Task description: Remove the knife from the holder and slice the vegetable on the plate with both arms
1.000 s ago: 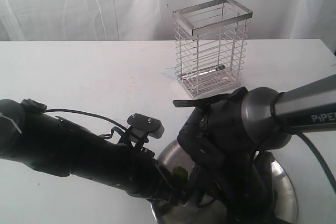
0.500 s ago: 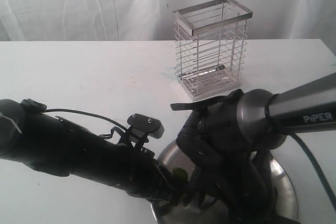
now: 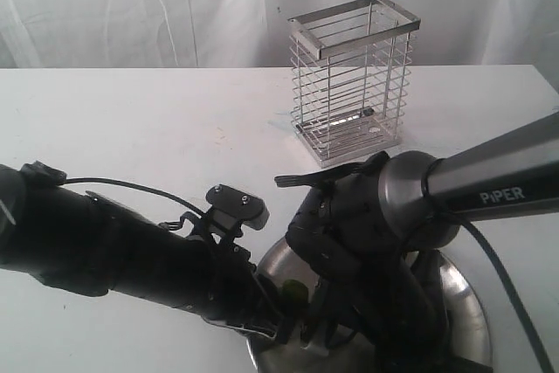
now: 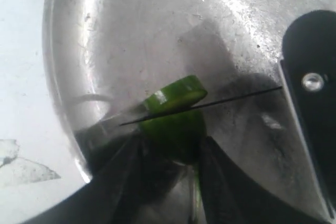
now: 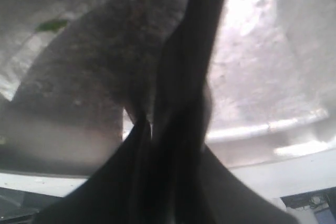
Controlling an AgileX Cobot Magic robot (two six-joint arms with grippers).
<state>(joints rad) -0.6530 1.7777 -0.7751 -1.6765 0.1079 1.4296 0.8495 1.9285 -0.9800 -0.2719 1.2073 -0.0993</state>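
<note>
The left gripper (image 4: 168, 153) has its two dark fingers closed in on the vegetable (image 4: 176, 114), one on each side, pinning it against the plate (image 4: 136, 19) near the plate's rim. The vegetable is glossy dark green on the skin and paler green on its cut face, a short rounded stub. The knife (image 4: 205, 104) shows here edge-on as a thin black line lying across the top of the vegetable, its pointed tip reaching past it toward the rim.

The right gripper (image 5: 181, 129) is clamped on the knife's black handle (image 5: 194, 40), which rises as a long dark bar between its blurred fingers, over the plate. In the exterior view both grippers meet low over the plate, where the arms hide most of the contact; only a small green patch of vegetable shows between them.

The plate is round, shiny stainless steel with a shallow raised rim, its surface smeared and faintly scratched, throwing bright reflections. It rests on a white table (image 3: 131, 120).

The holder (image 3: 352, 80) stands upright on the table beyond the plate, well apart from it: a tall rectangular basket of bright wire, horizontal bars closely stacked, topped by a flat metal rim. Behind it hangs a creased white cloth backdrop (image 3: 131, 6). The right arm (image 3: 498, 185) is grey and black, lettered "PiPER" in white; the left arm (image 3: 105, 246) is matte black with a thin cable looping along it.
</note>
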